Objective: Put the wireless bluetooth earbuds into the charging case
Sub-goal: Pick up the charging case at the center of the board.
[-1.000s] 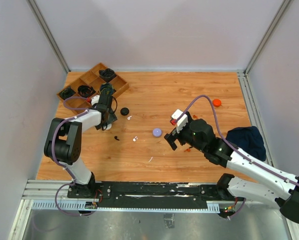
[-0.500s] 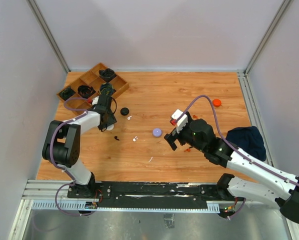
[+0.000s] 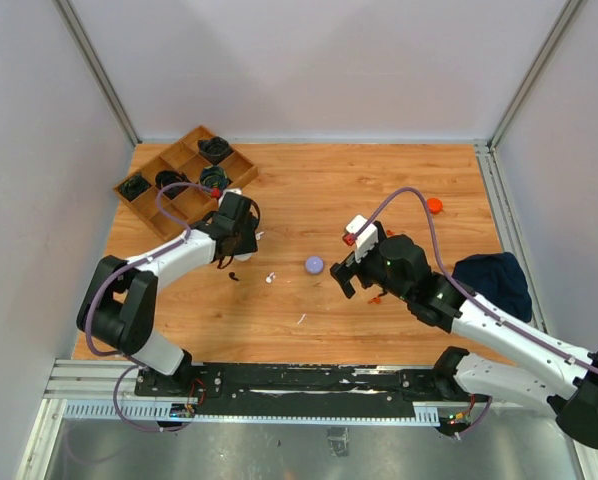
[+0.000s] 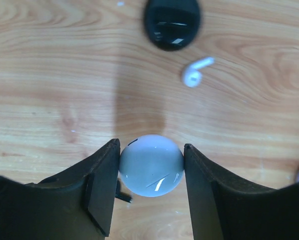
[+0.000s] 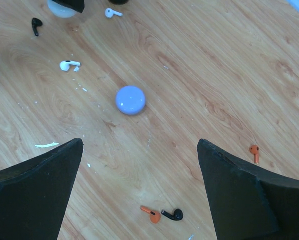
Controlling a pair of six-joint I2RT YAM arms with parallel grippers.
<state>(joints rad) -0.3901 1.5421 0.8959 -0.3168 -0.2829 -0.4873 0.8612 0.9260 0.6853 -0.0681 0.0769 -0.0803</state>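
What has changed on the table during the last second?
The left hand swung right, away from the wooden tray, and closed on the white round case. The right hand stayed open and in place; the purple case and the white earbud lie as before.

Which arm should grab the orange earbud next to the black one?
Right, probably. The right end effector, open and empty, hovers near that orange earbud; the left end effector is gripping the white case.

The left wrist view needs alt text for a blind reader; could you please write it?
The left claw grips a round white case between its dark fingers, over a wooden table. Beyond lie a white earbud and a glossy black case.
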